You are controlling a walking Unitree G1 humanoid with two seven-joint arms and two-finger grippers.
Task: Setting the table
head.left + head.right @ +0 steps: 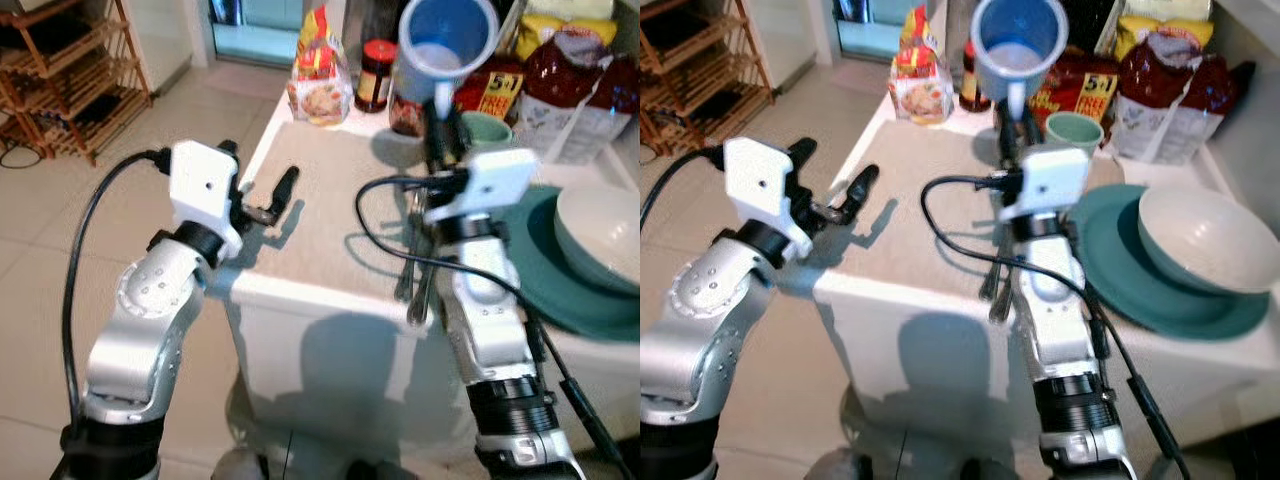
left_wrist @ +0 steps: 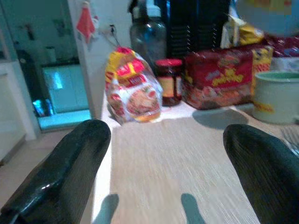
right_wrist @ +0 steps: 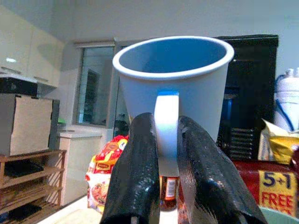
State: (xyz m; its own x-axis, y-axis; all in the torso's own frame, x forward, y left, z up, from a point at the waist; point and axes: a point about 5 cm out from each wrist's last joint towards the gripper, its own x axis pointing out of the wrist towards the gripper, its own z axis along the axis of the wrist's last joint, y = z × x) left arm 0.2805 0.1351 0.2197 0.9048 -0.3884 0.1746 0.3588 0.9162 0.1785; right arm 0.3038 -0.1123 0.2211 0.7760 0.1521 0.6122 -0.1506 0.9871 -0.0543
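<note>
right gripper [image 3: 161, 158]: our jaws pinch the blue mug [image 3: 175, 88] handle, raised over the tabletop [image 1: 330, 200] | left gripper [image 2: 163, 163]: jaws apart | red pack [image 3: 275, 191] reads "5+1 FREE"

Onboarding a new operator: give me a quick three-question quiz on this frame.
1. True or false: the right gripper holds the blue mug by its handle.
2. Where does the white bowl sit? A) on the teal plate B) on the floor C) inside the mug
3. Fill in: the left gripper, open, hovers over the table's ____ edge.

Key: 1 true; 2 A; 3 left.
</note>
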